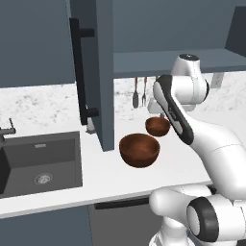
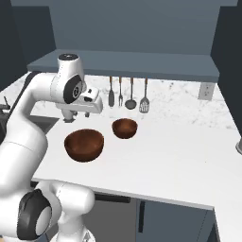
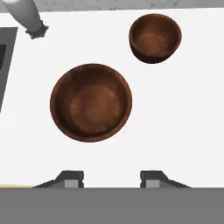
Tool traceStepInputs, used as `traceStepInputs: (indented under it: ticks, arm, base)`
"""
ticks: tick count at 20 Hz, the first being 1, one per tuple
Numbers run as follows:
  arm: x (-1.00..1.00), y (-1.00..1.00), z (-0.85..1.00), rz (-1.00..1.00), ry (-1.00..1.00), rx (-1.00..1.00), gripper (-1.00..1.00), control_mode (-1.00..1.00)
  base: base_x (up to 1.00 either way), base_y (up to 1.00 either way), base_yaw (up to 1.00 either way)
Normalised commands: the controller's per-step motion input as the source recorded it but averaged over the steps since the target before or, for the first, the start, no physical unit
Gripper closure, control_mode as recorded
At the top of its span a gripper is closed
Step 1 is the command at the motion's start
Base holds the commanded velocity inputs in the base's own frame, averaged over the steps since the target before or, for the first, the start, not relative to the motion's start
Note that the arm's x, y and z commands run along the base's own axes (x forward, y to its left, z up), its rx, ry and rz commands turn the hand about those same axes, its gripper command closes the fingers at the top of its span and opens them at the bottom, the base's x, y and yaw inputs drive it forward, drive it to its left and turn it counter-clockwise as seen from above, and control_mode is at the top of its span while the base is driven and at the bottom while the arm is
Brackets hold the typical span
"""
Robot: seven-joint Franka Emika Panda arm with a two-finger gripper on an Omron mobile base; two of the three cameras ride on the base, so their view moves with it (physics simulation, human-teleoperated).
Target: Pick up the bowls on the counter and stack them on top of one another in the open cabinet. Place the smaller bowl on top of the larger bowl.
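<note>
Your gripper [image 3: 111, 177] hangs wide open and empty; ahead below it on the white counter [image 3: 183, 113] sits the wide reddish-brown wooden larger bowl [image 3: 91, 102], likely rigid, light: pinch its rim

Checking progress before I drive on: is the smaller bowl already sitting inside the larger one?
No, the smaller bowl sits apart from the larger bowl, both separately on the white counter.
</note>
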Motion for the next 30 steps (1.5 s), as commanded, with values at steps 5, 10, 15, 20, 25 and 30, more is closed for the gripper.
traceStepInputs:
  ticks: [5,10,15,20,25,30]
  arm:
    - [0.0,0.0,-0.02,0.0,0.02,0.01,-1.0,-1.0]
    - [0.0,-0.44,-0.04,-0.13,0.0,0.07,-1.0,-1.0]
    - [0.0,-1.0,-0.22,-0.41,0.01,0.18,-1.0,-1.0]
    - [0.03,-1.0,-0.37,-0.43,0.0,0.17,-1.0,-1.0]
    - [0.2,-0.73,-0.58,-0.3,0.0,0.09,-1.0,-1.0]
    - [0.35,-0.01,-0.29,-0.17,-0.08,0.02,-1.0,-1.0]
  base:
    - [0.0,0.0,0.0]
    - [0.0,0.0,0.0]
    - [0.0,0.0,0.0]
    - [0.0,0.0,0.0]
    - [0.0,0.0,0.0]
    - [0.0,0.0,0.0]
